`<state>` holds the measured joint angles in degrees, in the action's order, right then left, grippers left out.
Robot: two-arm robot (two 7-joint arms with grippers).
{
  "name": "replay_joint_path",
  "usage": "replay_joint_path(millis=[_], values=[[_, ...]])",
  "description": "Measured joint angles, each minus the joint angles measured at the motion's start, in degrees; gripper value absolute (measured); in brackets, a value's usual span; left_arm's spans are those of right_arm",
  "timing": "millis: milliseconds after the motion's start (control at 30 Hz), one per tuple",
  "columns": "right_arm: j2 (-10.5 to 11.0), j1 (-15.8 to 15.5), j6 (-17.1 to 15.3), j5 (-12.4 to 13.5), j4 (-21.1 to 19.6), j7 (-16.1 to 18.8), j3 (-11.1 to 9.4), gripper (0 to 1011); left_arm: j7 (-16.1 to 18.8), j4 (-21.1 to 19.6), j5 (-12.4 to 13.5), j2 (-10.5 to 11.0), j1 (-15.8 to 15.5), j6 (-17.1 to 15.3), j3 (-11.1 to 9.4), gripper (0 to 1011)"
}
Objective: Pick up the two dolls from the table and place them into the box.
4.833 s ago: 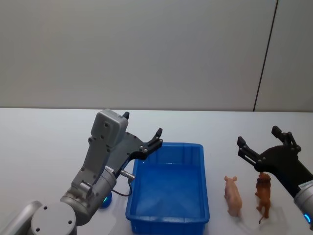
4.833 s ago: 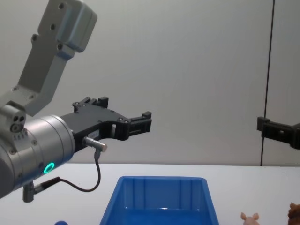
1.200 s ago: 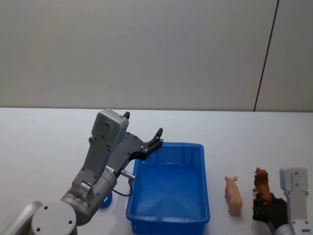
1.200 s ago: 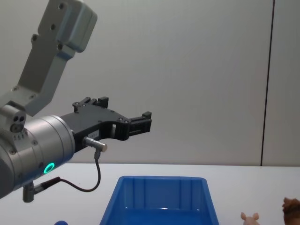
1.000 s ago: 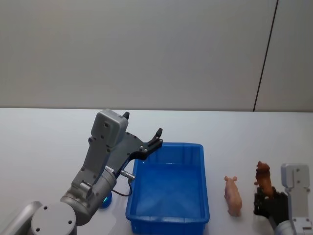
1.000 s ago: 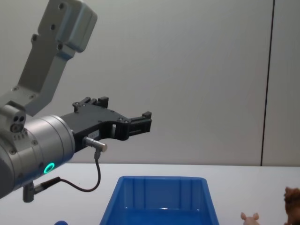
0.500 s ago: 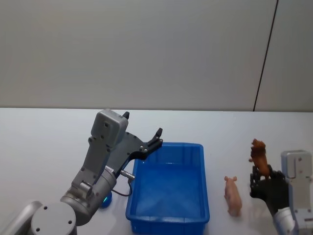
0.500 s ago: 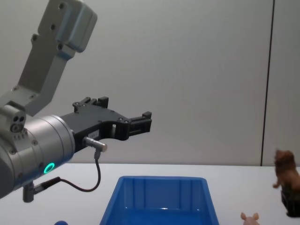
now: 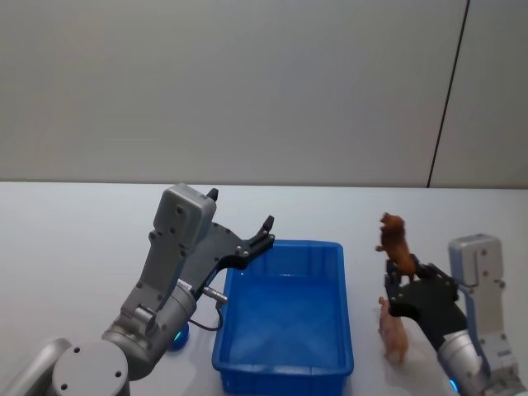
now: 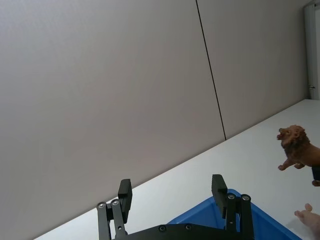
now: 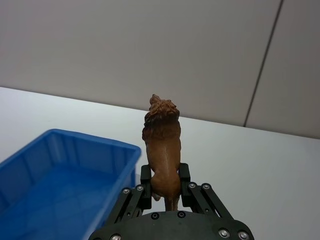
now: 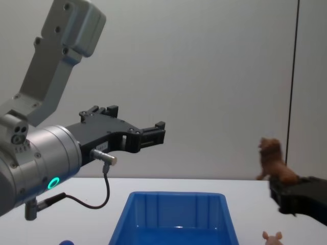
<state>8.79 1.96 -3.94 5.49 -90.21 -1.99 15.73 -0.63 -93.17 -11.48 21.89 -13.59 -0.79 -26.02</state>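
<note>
Since half a second ago the reddish-brown doll has travelled left, and it now hangs in the air just beside the right rim of the box, above the table. Its lower body is pinched between the closed fingers of the right gripper, head up. Below this gripper the pink doll lies on the table, near the box. Over the box's far left corner the left gripper hovers, spread open and holding nothing.
</note>
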Motion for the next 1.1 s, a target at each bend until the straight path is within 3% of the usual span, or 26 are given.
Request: replay_joint_path(millis=[367,700,733,1100], values=[[-2.0,3.5,0.4,-0.6,3.3,9.1,1.3,299,0.0,0.0,0.0,0.0,0.0,0.0,0.0,1003],[-4.4,6.8,-0.8,-1.1,7.6,15.4,3.0,318,0.0,0.0,0.0,0.0,0.0,0.0,0.0,1003],[-4.9,7.3,-1.1,-1.2,8.4,16.0,3.2,381,0.0,0.0,0.0,0.0,0.0,0.0,0.0,1003],[-6.6,9.4,-2.5,-1.5,11.8,17.8,4.3,706,0.0,0.0,0.0,0.0,0.0,0.0,0.0,1003]])
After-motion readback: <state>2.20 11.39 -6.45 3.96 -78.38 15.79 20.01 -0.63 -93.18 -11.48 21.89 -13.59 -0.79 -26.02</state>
